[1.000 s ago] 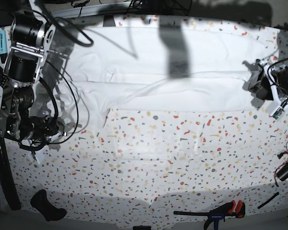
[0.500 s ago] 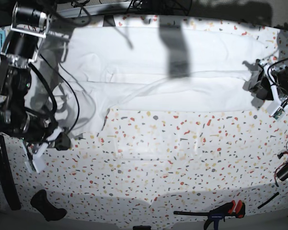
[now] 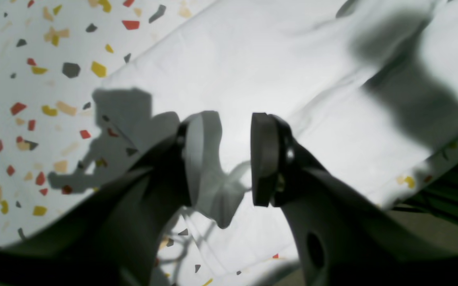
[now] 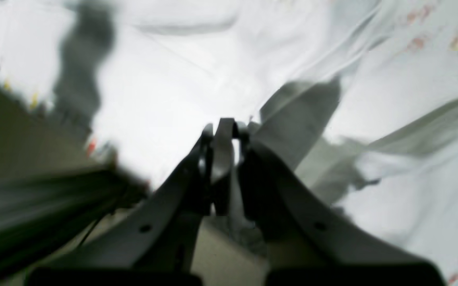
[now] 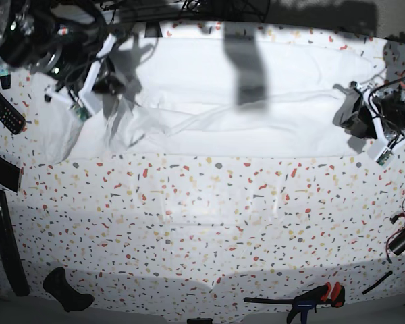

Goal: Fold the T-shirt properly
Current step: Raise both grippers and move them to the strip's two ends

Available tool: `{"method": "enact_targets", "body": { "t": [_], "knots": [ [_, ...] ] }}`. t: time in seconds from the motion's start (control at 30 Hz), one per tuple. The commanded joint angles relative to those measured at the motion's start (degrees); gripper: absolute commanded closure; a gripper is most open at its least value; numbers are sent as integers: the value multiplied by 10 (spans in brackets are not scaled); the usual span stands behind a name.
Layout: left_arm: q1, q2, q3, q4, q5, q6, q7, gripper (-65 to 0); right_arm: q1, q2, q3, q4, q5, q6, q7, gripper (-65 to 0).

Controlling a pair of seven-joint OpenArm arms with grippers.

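My right tool (image 5: pixel 111 81) sits over the T-shirt (image 5: pixel 256 115), with crumpled, lifted cloth hanging just below it. The shirt stretches away from it as a long white band across the far part of the desk (image 5: pixel 209 223), reaching my left tool (image 5: pixel 347 111) at its other end. A black remote (image 5: pixel 3 108) lies beside my right tool, away from the shirt. Well apart from both tools, an orange-handled clamp (image 5: pixel 310 300) rests at the desk's near edge.

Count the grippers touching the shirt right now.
1, maybe 2. The right gripper is shut on a fold of the shirt at base view's left end. The left gripper is open over the shirt's other end; its contact is unclear.
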Motion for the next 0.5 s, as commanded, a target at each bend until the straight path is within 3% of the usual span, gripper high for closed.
{"method": "enact_targets", "body": {
  "t": [0.0,0.1,0.27,0.47],
  "knots": [
    [-6,-10,-7,9,-5,2,-7,-203,-16,15,3,9,2,4,2,0],
    [-7,-10,-7,9,-5,2,-7,-203,-61,49,3,9,0,4,-10,0],
    [-7,-10,-7,9,-5,2,-7,-203,-99,95,3,7,-67,4,-10,0],
    [-6,-10,-7,9,-5,2,-6,-203,-101,111,3,-12,-103,4,-8,0]
  ]
}}
